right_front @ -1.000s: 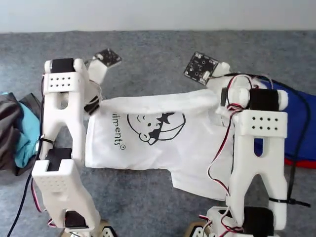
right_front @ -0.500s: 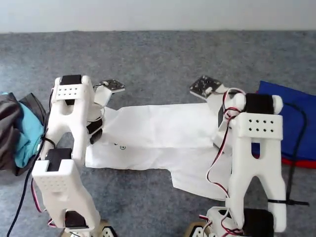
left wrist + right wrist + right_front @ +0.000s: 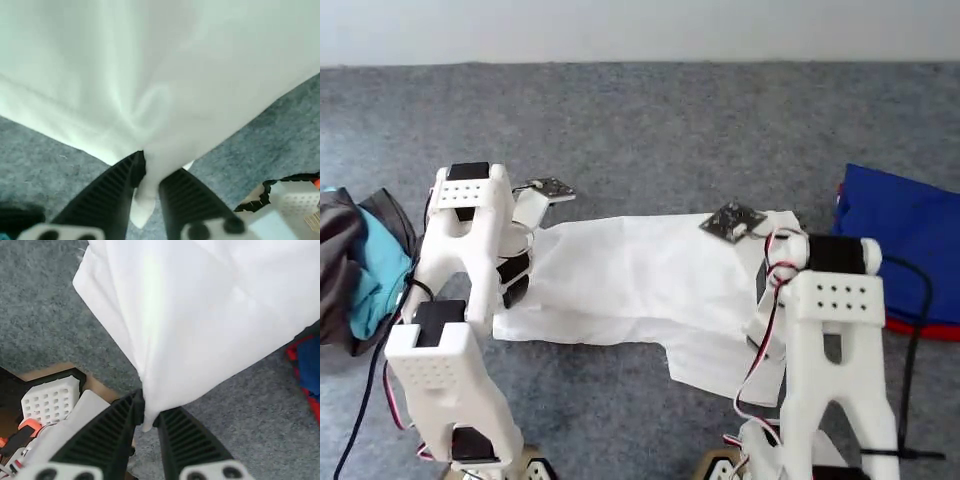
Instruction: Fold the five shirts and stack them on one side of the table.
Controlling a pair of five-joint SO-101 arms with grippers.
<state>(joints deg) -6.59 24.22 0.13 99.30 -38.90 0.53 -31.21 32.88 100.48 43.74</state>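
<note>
Plainly, the left gripper (image 3: 147,172) and right gripper (image 3: 148,412) each clamp only a thin edge of the white cotton shirt (image 3: 640,280), so uneven pulling could slip it free.

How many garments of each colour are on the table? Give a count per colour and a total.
white shirt: 1
blue shirt: 1
red shirt, under the blue one: 1
teal garment: 1
dark grey garment: 1
total: 5
</note>
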